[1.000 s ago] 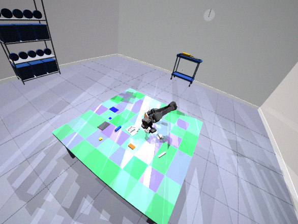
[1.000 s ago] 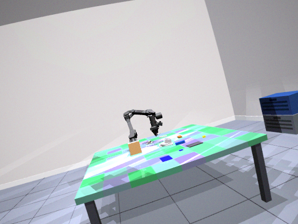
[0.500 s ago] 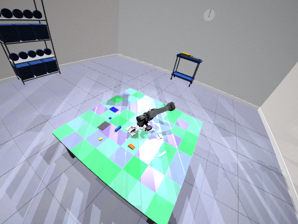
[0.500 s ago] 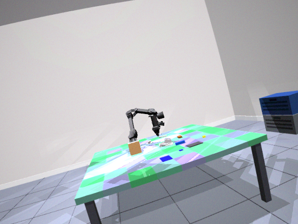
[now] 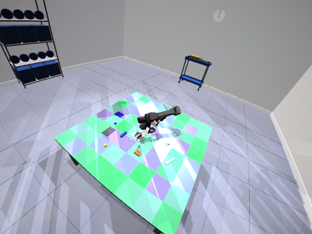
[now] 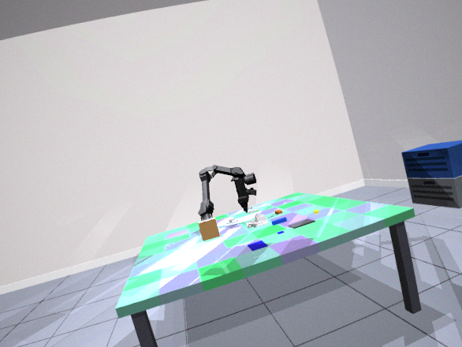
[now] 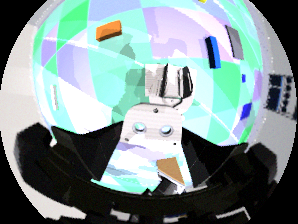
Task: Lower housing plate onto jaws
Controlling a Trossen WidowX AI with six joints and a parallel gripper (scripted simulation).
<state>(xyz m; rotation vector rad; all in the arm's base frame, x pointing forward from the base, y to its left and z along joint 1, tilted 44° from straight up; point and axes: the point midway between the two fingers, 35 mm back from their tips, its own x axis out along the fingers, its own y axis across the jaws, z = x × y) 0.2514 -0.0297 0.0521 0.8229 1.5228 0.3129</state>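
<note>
Plate [image 7: 152,122] in tool [image 5: 148,128] [image 6: 244,207] [image 7: 152,127], near the jaws [image 7: 172,82].
Tool wide, fingers gripping plate's sides; orange block [image 5: 137,152] [image 6: 278,211] [image 7: 109,30] apart on tabletop [image 5: 138,174] [image 6: 276,262] [image 7: 227,82].

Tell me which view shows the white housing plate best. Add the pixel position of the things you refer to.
The wrist view: it shows the housing plate [image 7: 152,120] large, with both round holes, between the tool's [image 7: 152,142] fingers. The top view gives only a small white patch by the tool; the exterior view doesn't show it distinguishably.

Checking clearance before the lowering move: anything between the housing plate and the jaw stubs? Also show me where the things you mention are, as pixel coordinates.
Nothing visible stands between them. The end effector [image 7: 152,127] holds the housing plate [image 7: 152,120], whose far edge overlaps the white jaw assembly [image 5: 139,135] [image 6: 258,222] [image 7: 170,84] in the wrist view. The orange block [image 5: 137,152] [image 6: 278,211] [image 7: 109,30] lies aside.
</note>
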